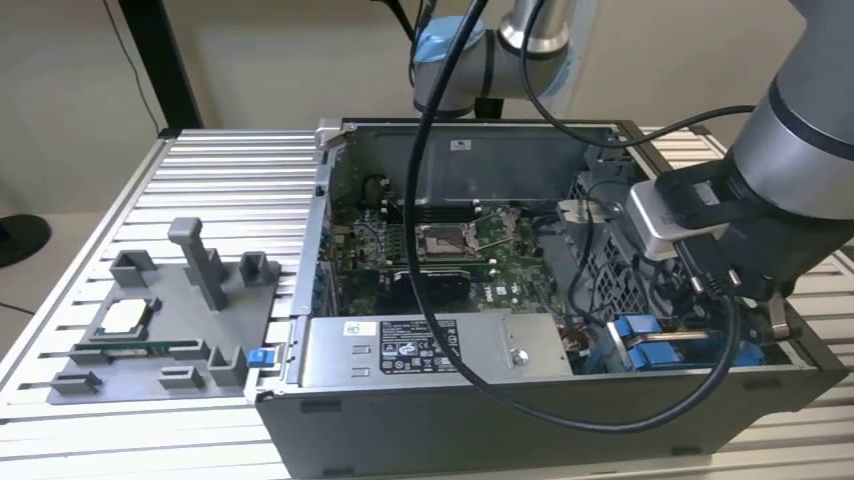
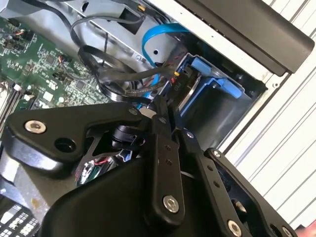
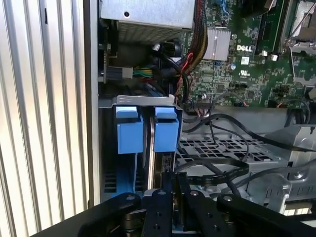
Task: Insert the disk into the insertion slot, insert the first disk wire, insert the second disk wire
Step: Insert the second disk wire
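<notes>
Black gripper (image 3: 176, 207) fingers look pressed together with barely a gap, and they seem to be pinching something thin at the tip, probably a wire end, though I can't make out what it is. Just past the tips, the disk (image 3: 159, 148) sits edge-up in the insertion slot (image 3: 232, 150), its blue carrier tabs (image 3: 166, 129) poking out above the grey perforated metal, so that part looks done. In the second wrist view the gripper (image 2: 165, 111) noses right at the disk's connector edge (image 2: 183, 89), with loose black cables (image 2: 111, 69) and a blue ribbon cable (image 2: 158, 37) crowding it. My take: keep the plug square to the socket, push straight in, and don't snag those cables. Farther back sits the motherboard (image 3: 247, 54).
</notes>
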Tool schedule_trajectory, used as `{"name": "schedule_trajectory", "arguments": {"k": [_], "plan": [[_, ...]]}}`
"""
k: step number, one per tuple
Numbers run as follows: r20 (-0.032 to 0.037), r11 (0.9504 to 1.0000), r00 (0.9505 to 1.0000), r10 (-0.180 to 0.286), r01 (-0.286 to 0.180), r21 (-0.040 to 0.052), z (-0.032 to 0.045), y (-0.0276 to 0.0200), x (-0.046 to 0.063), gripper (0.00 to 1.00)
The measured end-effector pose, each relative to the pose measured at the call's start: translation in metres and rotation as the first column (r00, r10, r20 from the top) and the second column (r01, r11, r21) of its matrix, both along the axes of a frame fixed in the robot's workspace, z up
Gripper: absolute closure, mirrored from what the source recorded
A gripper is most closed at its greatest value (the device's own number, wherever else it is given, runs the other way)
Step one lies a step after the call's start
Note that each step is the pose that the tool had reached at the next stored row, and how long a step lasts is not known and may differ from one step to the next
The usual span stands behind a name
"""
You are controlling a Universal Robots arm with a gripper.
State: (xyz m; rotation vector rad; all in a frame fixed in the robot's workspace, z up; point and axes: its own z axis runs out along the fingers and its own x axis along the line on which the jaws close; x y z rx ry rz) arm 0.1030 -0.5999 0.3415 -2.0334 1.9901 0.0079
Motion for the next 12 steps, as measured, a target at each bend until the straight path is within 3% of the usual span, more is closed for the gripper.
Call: {"name": "schedule_trajectory", "arguments": {"k": [12], "plan": [[0.0002,1.0,1.0,0.003,-0.003,-0.0062,-0.0024,0.0,0.002,1.0]]}}
